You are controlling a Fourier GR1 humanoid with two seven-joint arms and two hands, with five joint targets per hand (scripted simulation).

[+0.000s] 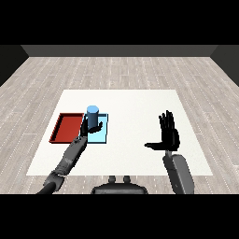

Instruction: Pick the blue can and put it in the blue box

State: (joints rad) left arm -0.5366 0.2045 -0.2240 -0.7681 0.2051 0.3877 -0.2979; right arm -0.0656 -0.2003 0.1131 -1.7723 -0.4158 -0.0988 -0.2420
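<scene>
The blue can (pixel 92 113) stands upright over the left part of the light blue tray (pixel 101 136). My left hand (pixel 91 129) is curled round the can's lower part and hides its base, so I cannot tell whether the can rests on the tray floor. My right hand (pixel 168 134) is raised over the right side of the table, far from the can, with its fingers straight up, its thumb pointing left, and nothing in it.
The red tray (pixel 66 128) lies right beside the blue tray on its left. Both trays sit at the left of the white table (pixel 135 107), and my left forearm (pixel 70 156) reaches up from the lower left corner.
</scene>
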